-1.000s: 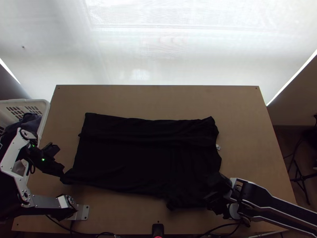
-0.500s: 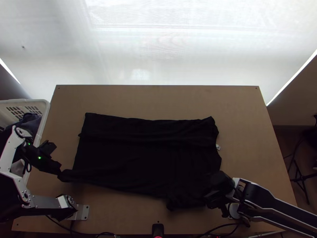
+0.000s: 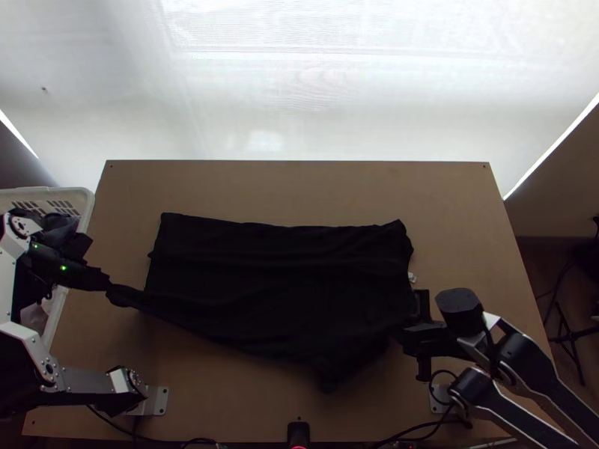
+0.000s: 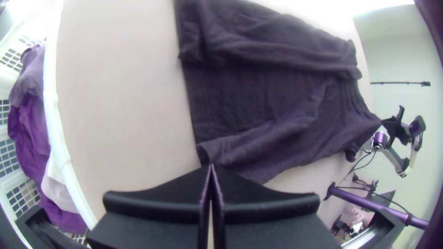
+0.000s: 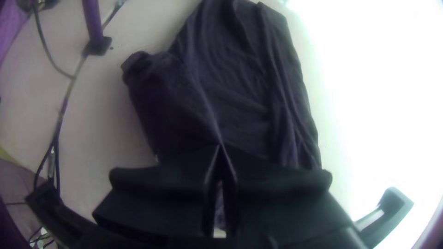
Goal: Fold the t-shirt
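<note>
The black t-shirt point(image 3: 277, 292) lies across the table, its far side folded over in a long strip, its near edge lifted between the arms. At its left near corner, my left gripper point(image 3: 107, 286) is shut on the cloth; the left wrist view has this gripper point(image 4: 211, 168) pinching the corner of the t-shirt point(image 4: 277, 106). My right gripper point(image 3: 408, 333) holds the shirt's right near part. In the right wrist view the right gripper point(image 5: 220, 148) is shut on the t-shirt point(image 5: 230, 83), with a sleeve hanging beside it.
A white basket point(image 3: 84, 200) with clothes stands at the table's left edge, close by the left arm. Bare table point(image 3: 299, 187) stretches beyond the shirt. A small black post point(image 3: 298, 432) stands at the near edge, with cables along it.
Both grippers have moved up the picture. The shirt's near edge has come up with them and now stretches between them.
</note>
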Motion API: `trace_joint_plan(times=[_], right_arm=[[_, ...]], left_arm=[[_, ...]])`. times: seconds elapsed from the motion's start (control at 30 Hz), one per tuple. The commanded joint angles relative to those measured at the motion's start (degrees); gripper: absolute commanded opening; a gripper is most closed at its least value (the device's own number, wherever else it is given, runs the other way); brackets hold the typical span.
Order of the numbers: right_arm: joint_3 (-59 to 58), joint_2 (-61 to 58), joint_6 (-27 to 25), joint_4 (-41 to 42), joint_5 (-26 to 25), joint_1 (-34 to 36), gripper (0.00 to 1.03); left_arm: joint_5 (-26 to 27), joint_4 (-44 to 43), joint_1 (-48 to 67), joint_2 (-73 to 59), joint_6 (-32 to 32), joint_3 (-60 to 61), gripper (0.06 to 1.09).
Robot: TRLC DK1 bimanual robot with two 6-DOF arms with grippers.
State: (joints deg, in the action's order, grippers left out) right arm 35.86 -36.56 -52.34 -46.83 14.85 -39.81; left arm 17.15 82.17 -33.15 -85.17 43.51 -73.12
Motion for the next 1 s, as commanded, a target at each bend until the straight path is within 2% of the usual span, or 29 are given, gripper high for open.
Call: trace_joint_plan(times=[0.0,0.23,0.5,0.67,0.83,0.97], right_arm=[[2.55,0.52,-2.42,-2.13,1.58,8.61,0.03],[2.64,0.96,-3.56,-3.71,2.81,13.71,0.03],[2.82,-0.27,-3.56,-2.74,2.99,15.73,0.03],[3.69,-4.31,-3.74,0.86,3.34,19.25,0.03],[5.80,-11.08,-4.88,4.20,7.30,26.19,0.03],[7.30,-16.35,-3.74,7.37,8.44,28.65,0.03]], left_arm=[[2.80,-1.49,-2.63,-5.89,-2.11,-5.28,0.10],[2.89,-1.66,-9.22,-9.58,0.09,-5.89,0.10],[2.89,-1.66,-11.59,-10.81,2.28,-6.24,0.10],[4.03,-2.81,-9.74,-13.10,1.05,-8.35,0.10],[6.14,-3.77,-5.26,-14.94,-0.97,-11.34,0.10],[6.67,-6.32,0.54,-15.38,-4.39,-12.83,0.10]])
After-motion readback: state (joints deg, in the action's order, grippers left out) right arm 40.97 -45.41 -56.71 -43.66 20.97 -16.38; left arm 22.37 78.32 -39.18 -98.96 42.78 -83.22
